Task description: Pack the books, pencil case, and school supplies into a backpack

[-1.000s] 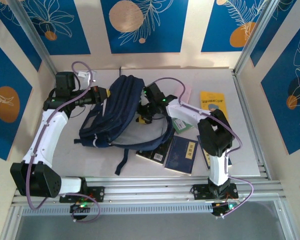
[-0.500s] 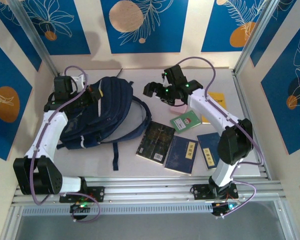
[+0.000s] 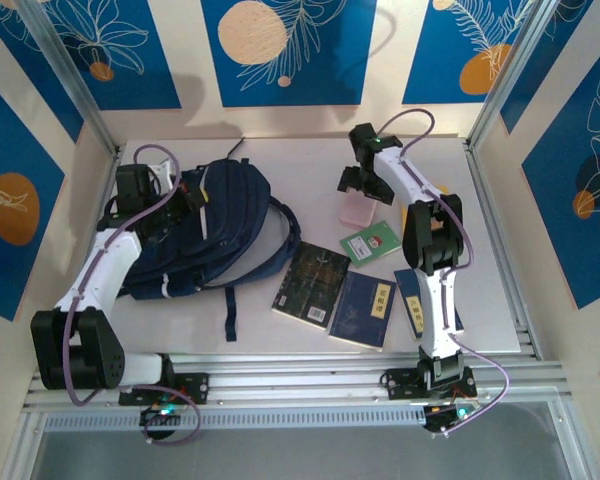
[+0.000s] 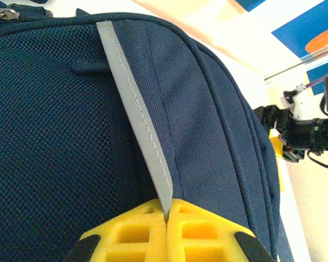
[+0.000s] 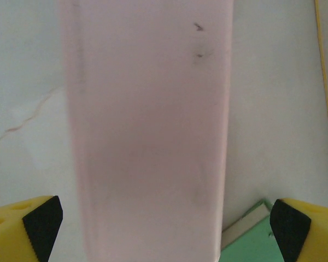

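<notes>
Left wrist: left hand (image 4: 167,218) clenches woven backpack (image 4: 54,109); right hand (image 5: 166,218) released over pink case (image 5: 147,109).

The left arm (image 3: 98,268) and right arm (image 3: 435,305) are built of white links and black joint housings, with lilac cables (image 3: 412,113) looped alongside. Green lights (image 3: 458,411) are shown on the bases (image 3: 165,385) at 6 o'clock. Yellow, black-padded fingers (image 5: 306,229) are fitted to the left gripper (image 4: 167,221) and right gripper (image 5: 164,221).

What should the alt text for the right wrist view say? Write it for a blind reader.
A pale pink pencil case runs top to bottom on the white table. The right gripper has its yellow, black-padded jaws wide open at the bottom corners, one either side of the case. The corner of a green book peeks in at lower right.
</notes>
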`<action>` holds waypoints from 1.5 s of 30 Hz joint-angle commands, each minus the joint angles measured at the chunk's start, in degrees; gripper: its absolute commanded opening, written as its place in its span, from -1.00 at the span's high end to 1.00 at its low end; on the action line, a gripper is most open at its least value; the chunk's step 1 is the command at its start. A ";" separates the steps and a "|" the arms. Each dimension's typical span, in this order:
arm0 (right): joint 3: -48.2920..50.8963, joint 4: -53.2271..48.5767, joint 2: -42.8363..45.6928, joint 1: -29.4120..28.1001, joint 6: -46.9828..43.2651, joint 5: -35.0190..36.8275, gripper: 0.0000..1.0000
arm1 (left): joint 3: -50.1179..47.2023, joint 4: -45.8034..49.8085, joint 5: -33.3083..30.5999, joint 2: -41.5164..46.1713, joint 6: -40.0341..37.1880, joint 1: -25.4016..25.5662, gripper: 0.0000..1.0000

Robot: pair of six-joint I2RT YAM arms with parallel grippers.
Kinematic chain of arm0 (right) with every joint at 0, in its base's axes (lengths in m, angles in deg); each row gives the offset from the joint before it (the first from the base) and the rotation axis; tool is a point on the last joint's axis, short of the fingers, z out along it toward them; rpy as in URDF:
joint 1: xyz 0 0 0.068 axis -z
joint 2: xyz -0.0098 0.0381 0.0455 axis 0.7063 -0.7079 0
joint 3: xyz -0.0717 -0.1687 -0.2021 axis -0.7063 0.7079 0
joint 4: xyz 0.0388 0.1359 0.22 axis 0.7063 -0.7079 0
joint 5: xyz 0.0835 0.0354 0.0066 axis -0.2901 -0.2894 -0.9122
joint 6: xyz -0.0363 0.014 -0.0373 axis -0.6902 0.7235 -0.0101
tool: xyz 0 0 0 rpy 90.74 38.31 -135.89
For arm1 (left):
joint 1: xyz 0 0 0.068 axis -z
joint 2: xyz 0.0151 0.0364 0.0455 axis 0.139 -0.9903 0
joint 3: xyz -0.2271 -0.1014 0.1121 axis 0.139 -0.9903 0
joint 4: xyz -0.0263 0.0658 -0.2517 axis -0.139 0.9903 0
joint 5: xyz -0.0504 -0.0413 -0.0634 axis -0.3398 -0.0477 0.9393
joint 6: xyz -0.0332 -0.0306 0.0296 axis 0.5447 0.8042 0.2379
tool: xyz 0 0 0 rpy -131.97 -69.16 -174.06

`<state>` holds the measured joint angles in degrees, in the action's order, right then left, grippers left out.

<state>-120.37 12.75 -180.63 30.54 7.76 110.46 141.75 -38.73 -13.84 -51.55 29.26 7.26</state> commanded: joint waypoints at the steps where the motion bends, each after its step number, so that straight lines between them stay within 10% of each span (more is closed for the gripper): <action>1: -2.51 -3.25 -1.74 1.68 -1.52 -4.14 -0.98 | -1.17 -3.97 -1.35 1.05 0.26 -0.31 1.00; 32: -10.33 -6.74 -14.51 0.04 -2.13 -5.70 -1.00 | -2.25 -6.35 0.71 -1.44 0.80 0.03 1.00; 38: -7.22 -3.38 -9.89 -0.27 -2.30 -7.57 -0.75 | -1.41 -4.59 0.28 -3.48 0.71 0.13 1.00; 45: -6.55 -2.53 -3.10 -2.13 -1.78 -7.62 -0.54 | 0.52 -0.63 -0.97 -5.49 0.41 1.52 0.22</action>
<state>-127.39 9.78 -190.07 29.97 5.81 103.90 139.96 -41.57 -13.97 -56.45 30.31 7.91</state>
